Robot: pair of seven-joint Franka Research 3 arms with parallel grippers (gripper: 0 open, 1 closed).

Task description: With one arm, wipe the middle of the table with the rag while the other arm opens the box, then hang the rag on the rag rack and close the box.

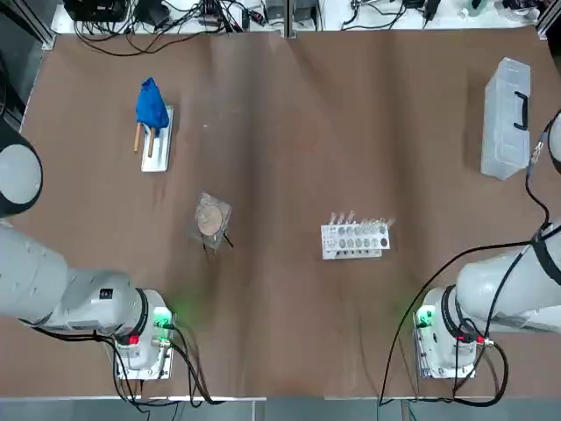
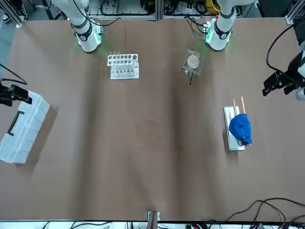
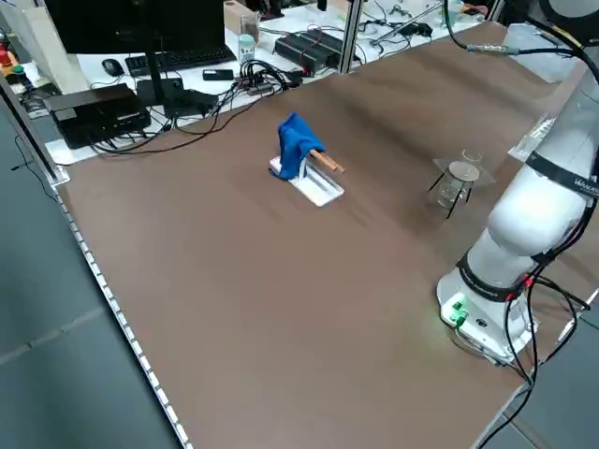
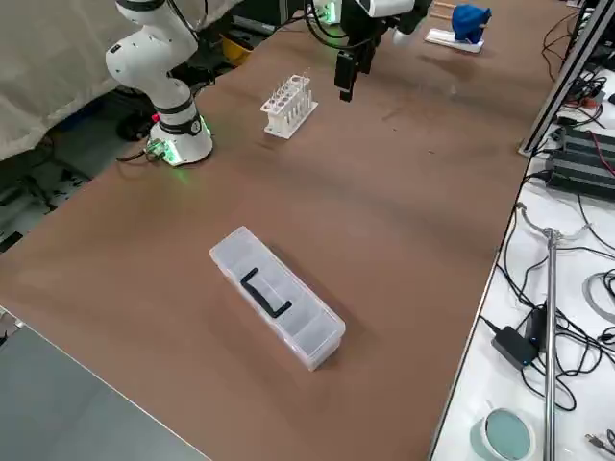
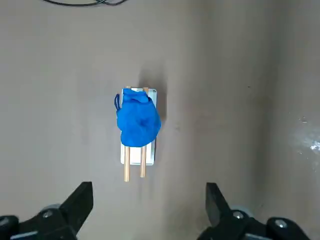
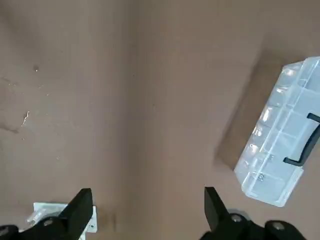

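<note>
Rag (image 1: 151, 104): bright blue, bunched up and draped over the far end of the rag rack, at the far left part of the table; nothing grips it.
Rag rack (image 1: 156, 145): white flat base lying on the table, with two thin wooden rods (image 5: 134, 165) sticking out from under the cloth toward the robot's side.
Box (image 1: 506, 117): translucent case lying flat with its lid down and its black handle (image 4: 265, 293) on top, near the far right edge of the table, well apart from the rag.
Table (image 1: 289, 307): brown and matte; its middle is bare, with a faint smudge in the front view.
Left gripper (image 5: 149, 207): fingers spread wide and holding nothing, raised above the table on the robot's left side and looking down on the rag rack.
Right gripper (image 6: 145, 212): fingers spread wide and holding nothing, raised above the table on the right side, with the box off to one side and not touched.
Tube rack (image 1: 355, 239): white holder of small tubes, standing right of the table's middle, nearer the robot.
Small stand (image 1: 210, 217): pale round disc on a clear sheet with thin black legs, left of the middle and well apart from the tube rack.
Arm bases: both stand at the near edge of the table, each showing a green light.
</note>
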